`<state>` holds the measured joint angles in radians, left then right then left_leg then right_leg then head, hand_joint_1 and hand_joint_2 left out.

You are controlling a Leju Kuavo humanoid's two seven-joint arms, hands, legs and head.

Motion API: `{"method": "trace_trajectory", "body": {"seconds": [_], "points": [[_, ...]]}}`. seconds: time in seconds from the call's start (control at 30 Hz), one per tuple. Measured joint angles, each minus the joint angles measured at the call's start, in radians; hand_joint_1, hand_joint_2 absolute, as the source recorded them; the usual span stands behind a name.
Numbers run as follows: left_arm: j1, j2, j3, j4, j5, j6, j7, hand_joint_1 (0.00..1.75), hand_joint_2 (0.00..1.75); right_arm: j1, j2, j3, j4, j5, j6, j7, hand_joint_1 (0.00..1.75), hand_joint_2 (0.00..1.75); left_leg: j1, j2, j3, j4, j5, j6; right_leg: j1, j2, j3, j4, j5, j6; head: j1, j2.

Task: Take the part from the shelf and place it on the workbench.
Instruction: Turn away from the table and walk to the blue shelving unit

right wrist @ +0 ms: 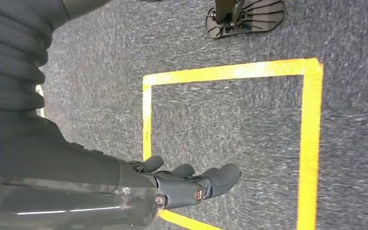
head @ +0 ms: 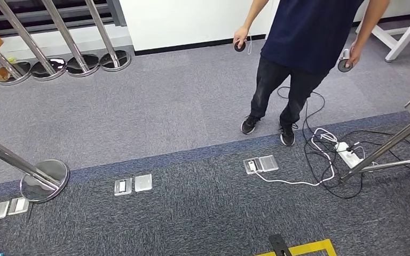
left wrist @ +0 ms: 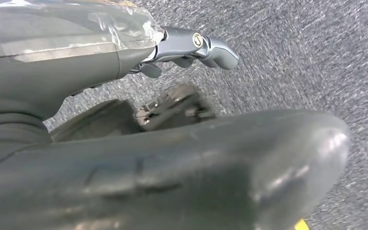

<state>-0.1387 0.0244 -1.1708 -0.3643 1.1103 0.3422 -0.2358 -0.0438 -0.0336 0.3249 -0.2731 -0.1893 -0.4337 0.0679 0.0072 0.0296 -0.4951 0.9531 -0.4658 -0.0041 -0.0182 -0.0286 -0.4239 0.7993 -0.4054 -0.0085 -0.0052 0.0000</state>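
Part and shelf are not reached yet: my right hand [right wrist: 187,184] hangs empty over carpet [right wrist: 220,115], left hand [left wrist: 191,48] grasps nothing.

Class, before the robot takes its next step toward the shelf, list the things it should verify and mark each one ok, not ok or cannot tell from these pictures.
1. Left hand free of any part: ok, nothing shows in it above the carpet.
2. Right hand free: ok, fingers extended, holding nothing.
3. Path ahead free of people: not ok, a person stands on the carpet in front.
4. Floor free of trip hazards: not ok, cables and a power strip lie at the right, a stanchion base at the left.
5. Shelf and part located: cannot tell.
6. Workbench located: cannot tell; a metal frame stands at the right edge.
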Motion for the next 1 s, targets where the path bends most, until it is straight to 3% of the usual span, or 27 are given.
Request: {"method": "trace_trajectory", "body": {"seconds": [0.07, 0.13, 0.2, 0.27, 0.33, 0.37, 0.4, 0.43, 0.47, 0.53, 0.57, 0.6, 0.67, 0.73, 0.83, 0.87, 0.9, 0.93, 1.0], "points": [[-0.006, 0.0, -0.002, 0.0, 0.0, -0.001, 0.0, 0.0, 0.0, 0.0, 0.0, 0.0, 0.0, -0.002, 0.0, 0.0, 0.0, 1.75, -0.005, 0.033, 0.054, -0.115, 0.036, 0.006, 0.003, -0.012, 0.002, 0.005, -0.006, 0.011, -0.002, 0.0], [-0.008, 0.0, -0.003, 0.0, 0.0, -0.002, 0.0, 0.0, 0.0, -0.001, -0.001, 0.003, 0.0, -0.004, -0.001, 0.0, 0.0, 1.75, -0.008, 0.026, 0.062, -0.146, 0.049, 0.013, 0.003, -0.028, 0.004, 0.007, -0.01, 0.024, 0.002, 0.0], [-0.004, 0.001, -0.003, 0.0, 0.0, -0.003, 0.0, 0.0, 0.0, -0.004, -0.003, 0.006, 0.0, -0.006, -0.004, -0.002, 0.0, 1.75, -0.008, 0.011, 0.068, -0.158, 0.059, 0.024, -0.002, -0.022, -0.002, 0.03, -0.034, 0.034, 0.009, 0.0], [-0.005, 0.002, -0.003, 0.0, 0.0, -0.004, 0.0, 0.0, 0.0, -0.006, -0.005, 0.009, 0.0, -0.006, -0.006, -0.005, 0.0, 1.75, -0.006, 0.0, 0.073, -0.171, 0.07, 0.035, -0.004, 0.006, -0.058, 0.15, -0.106, 0.038, 0.014, 0.0], [-0.005, 0.003, -0.003, 0.001, 0.001, -0.006, -0.001, 0.0, 0.0, -0.003, -0.006, 0.011, 0.0, -0.007, -0.006, -0.006, 0.0, 1.75, -0.008, -0.014, 0.072, -0.174, 0.073, 0.04, -0.002, 0.023, -0.144, 0.323, -0.181, 0.04, 0.022, 0.0], [-0.004, 0.003, -0.003, 0.001, 0.001, -0.006, -0.001, 0.0, 0.0, -0.001, -0.008, 0.012, 0.0, -0.007, -0.007, -0.006, 0.0, 1.75, -0.009, -0.023, 0.072, -0.173, 0.072, 0.04, -0.002, 0.025, -0.171, 0.375, -0.193, 0.04, 0.027, 0.0], [-0.003, 0.003, -0.003, 0.001, 0.001, -0.007, -0.001, 0.0, 0.0, 0.001, -0.009, 0.014, 0.0, -0.007, -0.007, -0.006, 0.0, 1.75, -0.009, -0.032, 0.073, -0.173, 0.072, 0.04, -0.003, 0.027, -0.177, 0.382, -0.182, 0.04, 0.032, 0.0], [-0.001, 0.003, -0.003, 0.001, 0.001, -0.007, -0.001, 0.0, 0.0, 0.001, -0.009, 0.015, 0.0, -0.007, -0.007, -0.006, 0.0, 1.75, -0.008, -0.042, 0.074, -0.171, 0.071, 0.038, -0.004, 0.029, -0.159, 0.339, -0.15, 0.039, 0.036, 0.0], [-0.001, 0.003, -0.003, 0.001, 0.001, -0.007, -0.001, 0.0, 0.0, 0.001, -0.01, 0.016, 0.0, -0.007, -0.007, -0.006, 0.0, 1.75, -0.006, -0.051, 0.075, -0.167, 0.069, 0.036, -0.006, 0.038, -0.123, 0.259, -0.107, 0.039, 0.04, 0.0], [-0.002, 0.003, -0.003, 0.001, 0.001, -0.008, -0.001, 0.0, 0.0, -0.002, -0.011, 0.018, 0.0, -0.006, -0.007, -0.007, 0.0, 1.75, -0.005, -0.068, 0.071, -0.155, 0.061, 0.024, -0.011, 0.079, -0.044, 0.094, -0.039, 0.039, 0.046, 0.0], [-0.002, 0.003, -0.003, 0.001, 0.001, -0.008, -0.001, 0.0, 0.0, -0.002, -0.011, 0.02, 0.0, -0.007, -0.007, -0.007, 0.0, 1.75, -0.005, -0.076, 0.069, -0.15, 0.058, 0.018, -0.012, 0.094, -0.021, 0.047, -0.023, 0.036, 0.046, 0.0], [-0.003, 0.003, -0.003, 0.001, 0.001, -0.008, -0.001, 0.0, 0.0, -0.002, -0.012, 0.021, 0.0, -0.007, -0.007, -0.007, 0.0, 1.75, -0.005, -0.083, 0.067, -0.148, 0.056, 0.012, -0.01, 0.101, -0.011, 0.026, -0.017, 0.031, 0.043, 0.0], [-0.001, 0.003, -0.003, 0.001, 0.001, -0.008, -0.001, 0.0, 0.0, -0.001, -0.012, 0.023, 0.0, -0.009, -0.007, -0.007, 0.0, 1.75, -0.001, -0.095, 0.065, -0.148, 0.056, 0.001, -0.005, 0.083, -0.008, 0.016, -0.007, 0.015, 0.037, 0.0], [0.0, 0.003, -0.003, 0.001, 0.0, -0.009, -0.001, 0.0, 0.0, -0.003, -0.012, 0.024, 0.0, -0.011, -0.008, -0.009, 0.0, 1.75, 0.002, -0.079, 0.04, -0.095, 0.022, -0.009, -0.005, 0.064, -0.004, 0.002, 0.002, 0.001, 0.028, 0.0], [-0.001, 0.002, -0.003, 0.001, 0.0, -0.009, -0.002, 0.0, 0.0, -0.002, -0.014, 0.024, 0.0, -0.013, -0.01, -0.011, 0.0, 1.75, 0.004, -0.047, -0.075, 0.143, -0.092, -0.02, -0.003, 0.034, -0.001, -0.009, 0.007, -0.006, 0.01, 0.0], [0.0, 0.002, -0.003, 0.001, 0.0, -0.009, -0.002, 0.0, 0.0, -0.002, -0.014, 0.024, 0.0, -0.014, -0.011, -0.011, 0.0, 1.75, 0.004, -0.045, -0.106, 0.204, -0.11, -0.021, -0.002, 0.024, 0.0, -0.01, 0.006, -0.006, 0.008, 0.0], [0.002, 0.002, -0.003, 0.001, 0.001, -0.009, -0.002, 0.0, 0.0, -0.002, -0.014, 0.024, 0.0, -0.014, -0.011, -0.011, 0.0, 1.75, 0.005, -0.044, -0.117, 0.223, -0.107, -0.022, -0.002, 0.016, 0.001, -0.01, 0.005, -0.006, 0.006, 0.0], [0.003, 0.002, -0.003, 0.001, 0.001, -0.009, -0.002, 0.0, 0.0, -0.002, -0.014, 0.024, 0.0, -0.014, -0.011, -0.011, 0.0, 1.75, 0.005, -0.041, -0.105, 0.195, -0.083, -0.021, -0.003, 0.008, 0.003, -0.01, 0.003, -0.004, 0.005, 0.0], [0.003, 0.002, -0.003, 0.001, 0.001, -0.01, -0.002, 0.0, 0.0, -0.003, -0.014, 0.024, 0.0, -0.014, -0.011, -0.011, 0.0, 1.75, 0.004, -0.014, -0.027, 0.037, -0.007, -0.016, -0.004, -0.007, 0.011, -0.01, -0.002, 0.002, 0.001, 0.0]]}}
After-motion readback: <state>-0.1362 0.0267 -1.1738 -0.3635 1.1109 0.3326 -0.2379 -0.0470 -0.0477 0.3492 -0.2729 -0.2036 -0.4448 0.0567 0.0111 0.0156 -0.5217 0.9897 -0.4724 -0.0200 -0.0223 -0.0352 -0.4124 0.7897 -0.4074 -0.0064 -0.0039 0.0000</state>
